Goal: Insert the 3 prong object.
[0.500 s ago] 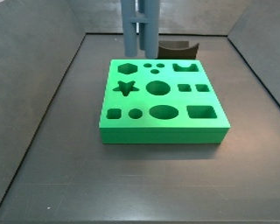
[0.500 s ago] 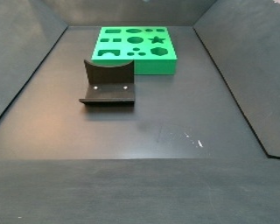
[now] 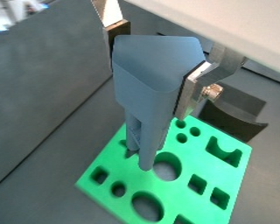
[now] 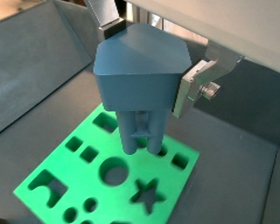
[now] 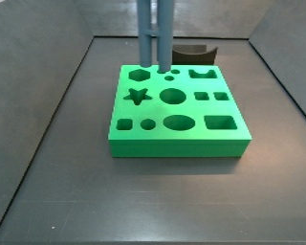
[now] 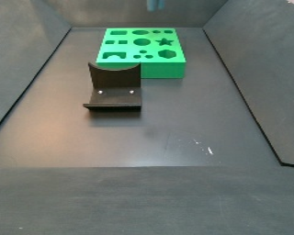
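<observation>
Green shape-sorting block (image 5: 179, 113) directly below the gripper (image 4: 154, 83); fixture (image 6: 113, 85) beside the block. Gripper above the block's middle, its silver fingers (image 3: 196, 86) clamped on the blue 3 prong object (image 3: 150, 83), prongs pointing down, tips well above the block.

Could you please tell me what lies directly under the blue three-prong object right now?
The gripper holds the blue three-prong object above the green block, its prong tips over the block's middle. The prongs hide the holes directly beneath.
</observation>
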Controlling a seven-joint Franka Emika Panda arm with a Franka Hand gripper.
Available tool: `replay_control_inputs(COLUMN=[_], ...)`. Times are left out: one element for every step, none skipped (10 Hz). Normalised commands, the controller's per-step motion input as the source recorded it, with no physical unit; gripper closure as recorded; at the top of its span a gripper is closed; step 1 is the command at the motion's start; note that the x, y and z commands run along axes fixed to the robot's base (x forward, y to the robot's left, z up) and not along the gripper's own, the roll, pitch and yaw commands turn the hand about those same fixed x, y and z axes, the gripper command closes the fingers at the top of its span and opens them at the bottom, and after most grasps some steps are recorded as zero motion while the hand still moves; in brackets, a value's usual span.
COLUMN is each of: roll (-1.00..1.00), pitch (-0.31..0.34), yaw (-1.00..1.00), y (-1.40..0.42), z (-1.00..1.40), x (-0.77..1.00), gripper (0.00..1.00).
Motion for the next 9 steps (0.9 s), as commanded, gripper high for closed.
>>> replay_control_inputs(roll=[0.0, 0.02, 0.11, 0.11, 0.05, 0.02, 0.05, 0.12, 0.14], pitch=[0.0, 0.007, 0.05, 0.034, 0.0, 0.0, 0.0, 0.034, 0.046], yaw=[-0.19, -0.14, -0.19, -0.63, -0.78, -0.8, -0.79, -0.74, -0.75], y=[0.83, 0.83, 0.72, 0.33, 0.25, 0.23, 0.24, 0.24, 0.21], z=[-0.59, -0.59, -0.61, -0.44, -0.32, -0.26, -0.19, -0.21, -0.19], x=[0.33, 0.43, 0.49, 0.44, 0.36, 0.36, 0.31, 0.25, 0.18], gripper=[1.0, 1.0, 1.0, 1.0, 1.0, 1.0, 1.0, 1.0, 1.0])
